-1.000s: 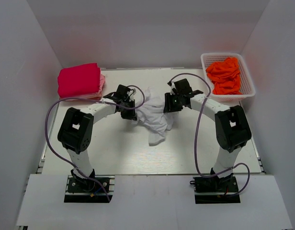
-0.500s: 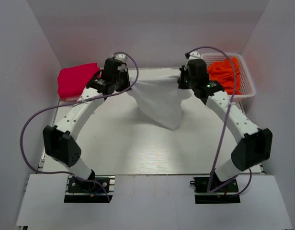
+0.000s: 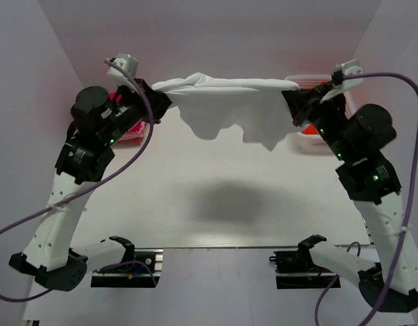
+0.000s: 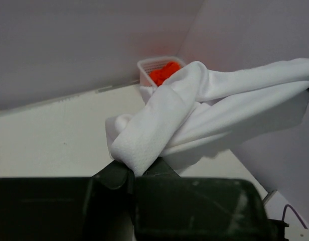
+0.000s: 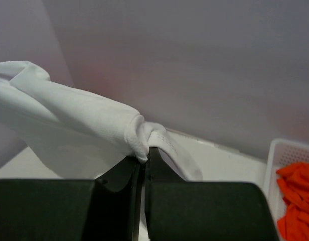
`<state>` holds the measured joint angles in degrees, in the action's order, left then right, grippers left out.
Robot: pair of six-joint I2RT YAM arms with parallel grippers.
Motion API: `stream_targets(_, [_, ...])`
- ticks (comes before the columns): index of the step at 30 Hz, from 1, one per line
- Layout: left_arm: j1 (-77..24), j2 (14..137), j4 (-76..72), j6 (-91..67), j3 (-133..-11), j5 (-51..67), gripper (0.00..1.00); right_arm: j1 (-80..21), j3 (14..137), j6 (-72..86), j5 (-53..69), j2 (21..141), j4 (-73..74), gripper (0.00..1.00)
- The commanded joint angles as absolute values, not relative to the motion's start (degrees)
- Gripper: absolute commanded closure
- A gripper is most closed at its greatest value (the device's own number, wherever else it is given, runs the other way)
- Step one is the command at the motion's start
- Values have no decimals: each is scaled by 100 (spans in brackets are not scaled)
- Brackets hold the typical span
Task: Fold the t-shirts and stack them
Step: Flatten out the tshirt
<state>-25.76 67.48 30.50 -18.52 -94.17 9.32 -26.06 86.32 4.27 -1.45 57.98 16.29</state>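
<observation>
The white t-shirt (image 3: 226, 102) hangs stretched in the air between both grippers, high above the table. My left gripper (image 3: 155, 94) is shut on its left end, which shows bunched in the left wrist view (image 4: 159, 120). My right gripper (image 3: 290, 102) is shut on its right end, which shows in the right wrist view (image 5: 94, 123). The crimson-pink shirt (image 3: 129, 122) is mostly hidden behind my left arm. Orange shirts (image 4: 163, 73) lie in the basket, also in the right wrist view (image 5: 297, 196).
The white lattice basket (image 5: 290, 150) stands at the back right, partly hidden by my right arm in the top view (image 3: 305, 139). The shirt casts a shadow on the white table (image 3: 222, 204). Grey walls enclose the table on three sides.
Both arms have lifted the white shirt from the table, risen high and spread apart, so the shirt went from a crumpled heap to a stretched band in the air.
</observation>
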Motion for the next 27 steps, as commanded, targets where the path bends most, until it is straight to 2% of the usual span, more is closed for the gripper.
stream_targets(1, [-2496,6460,2944,-1889,-9360,748,100,-2531,8508,254,254,5415,1344,100])
stream_targets(6, [-2444,6644,3401,-2363,-9247,46,100,-2522,7824,596,334,5282,1450,100])
stream_targets(9, [-2373,7205,3699,-2671,-9106,-439,100,-2522,7411,983,605,5572,1573,100])
stream_targets(13, [-2312,8608,4076,-2909,-8904,-948,100,-2522,6804,1405,695,6466,1319,100])
stream_targets(14, [-2312,8613,4217,-3040,-8903,-1115,100,-2514,6664,1441,573,6782,1292,100])
stream_targets(15, [-2259,9161,4419,-3180,-9060,-1221,82,-2522,6645,1476,484,6942,1327,86])
stream_targets(16, [-2198,9437,4621,-3269,-9175,-1283,57,-2505,6653,1468,405,7126,1345,64])
stream_targets(17, [-2197,9683,4988,-3365,-9306,-1509,21,-2505,6679,1468,91,7258,1371,29])
stream_targets(18, [-2197,10094,5192,-3418,-9656,-1564,0,-2514,6732,1503,27,7756,1571,21])
stream_targets(19, [-2145,10238,5351,-3419,-9833,-1564,0,-2505,6985,1494,-287,7909,1695,12])
stream_targets(20, [-2145,10326,5431,-3419,-10052,-1738,0,-2505,7083,1520,-412,8145,1931,10])
stream_targets(26, [-2319,10231,5124,-2963,-9994,-1486,0,-2505,7216,1608,-544,8183,2013,10])
stream_targets(27, [-2373,10143,5037,-2788,-9837,-1111,0,-2505,7146,1695,-693,8052,2108,10])
